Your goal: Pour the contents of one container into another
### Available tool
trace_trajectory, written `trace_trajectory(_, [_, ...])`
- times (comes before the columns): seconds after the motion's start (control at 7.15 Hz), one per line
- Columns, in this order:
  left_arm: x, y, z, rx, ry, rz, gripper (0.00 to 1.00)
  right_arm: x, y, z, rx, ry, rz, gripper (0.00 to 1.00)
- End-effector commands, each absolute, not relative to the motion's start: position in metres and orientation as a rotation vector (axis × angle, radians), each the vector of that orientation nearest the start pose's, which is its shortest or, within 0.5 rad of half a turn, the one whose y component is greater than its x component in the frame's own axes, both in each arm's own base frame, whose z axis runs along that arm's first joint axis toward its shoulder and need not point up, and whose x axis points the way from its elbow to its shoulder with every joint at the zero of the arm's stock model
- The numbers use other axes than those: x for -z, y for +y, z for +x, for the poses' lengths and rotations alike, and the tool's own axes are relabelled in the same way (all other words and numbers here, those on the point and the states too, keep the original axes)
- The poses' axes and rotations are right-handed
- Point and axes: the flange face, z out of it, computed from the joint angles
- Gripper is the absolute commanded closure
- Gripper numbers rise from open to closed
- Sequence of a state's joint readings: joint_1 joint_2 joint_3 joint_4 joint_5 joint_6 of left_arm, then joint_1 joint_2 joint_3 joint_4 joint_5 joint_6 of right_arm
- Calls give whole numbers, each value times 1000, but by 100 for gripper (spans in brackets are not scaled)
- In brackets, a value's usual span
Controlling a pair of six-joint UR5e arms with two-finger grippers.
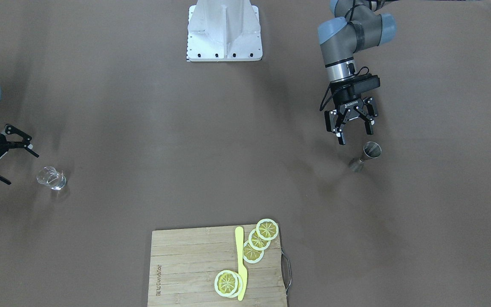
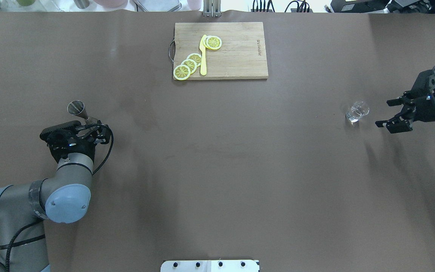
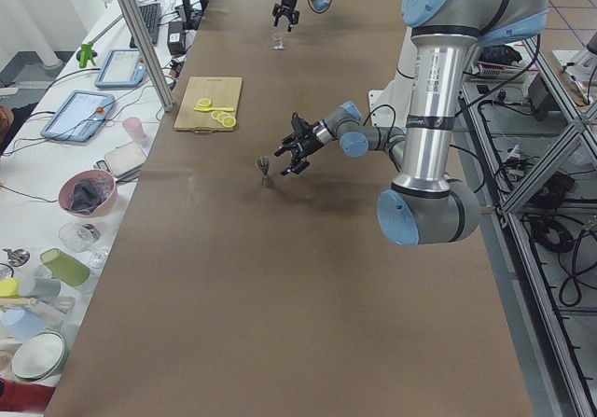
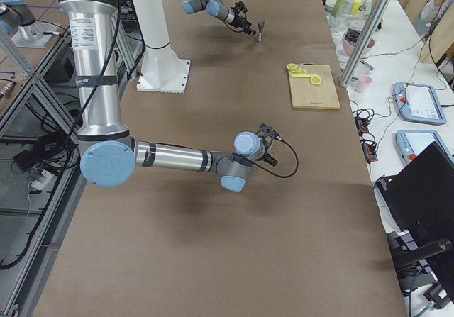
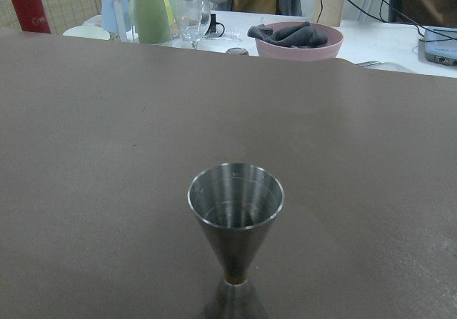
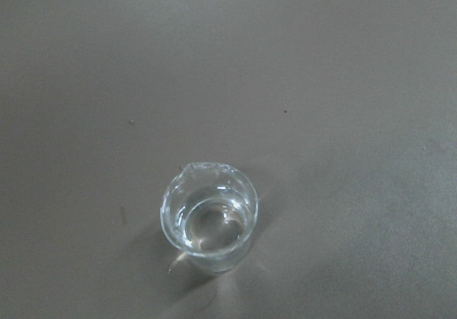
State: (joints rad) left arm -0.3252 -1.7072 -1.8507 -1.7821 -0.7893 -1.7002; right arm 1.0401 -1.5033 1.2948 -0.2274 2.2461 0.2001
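Overhead view, nearest edge first. The white base plate (image 2: 210, 265) sits at the bottom centre of the brown desk (image 2: 217, 158).

The left arm enters from the lower left corner. The left fingers (image 1: 339, 132) are spread apart and grasp nothing. They point towards the jigger (image 2: 79, 110). The jigger stands upright on its lower cone in the left-middle of the frame, just past the fingertips and not touching them. In the left wrist view it fills the lower centre, open mouth upward. No contents can be made out inside it.

The right arm enters at the right edge, mid-height. The right fingers (image 2: 395, 101) are also spread apart and empty. The glass tumbler (image 2: 357, 111) stands upright on the desk just beside them, towards frame centre, with a clear gap between glass and fingertips. The right wrist view looks down into it; whether it holds liquid cannot be determined.

Tumbler and jigger are well apart, at opposite sides of the frame.

At the far edge, top centre, lies a wooden cutting board (image 2: 240, 56). It carries several lemon slices (image 2: 189, 65) and a yellow knife (image 2: 203, 56).
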Motion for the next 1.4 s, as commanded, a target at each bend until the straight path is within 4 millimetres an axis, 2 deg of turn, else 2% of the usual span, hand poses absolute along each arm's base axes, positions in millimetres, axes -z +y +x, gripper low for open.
trace_trajectory(0.0, [-434,-373,456,670,483,895,3,-606,-490,-205,669,-967,822,0])
trace_trajectory(0.14, [-435,-376,467,667,478,896,3,-601,-492,-206,667,-970,828,0])
trace_trajectory(0.28, [-433,-379,472,665,474,897,6,-606,-486,-203,672,-972,821,0])
trace_trajectory(0.42, [-441,-379,470,660,458,899,11,-610,-476,-196,683,-989,807,0])
trace_trajectory(0.56, [-448,-379,471,655,443,900,10,-619,-466,-192,693,-991,834,0])
trace_trajectory(0.84, [-458,-383,472,654,407,952,9,-620,-470,-194,683,-988,841,0])
trace_trajectory(1.26, [-464,-391,471,662,389,957,10,-623,-463,-187,679,-987,839,0])
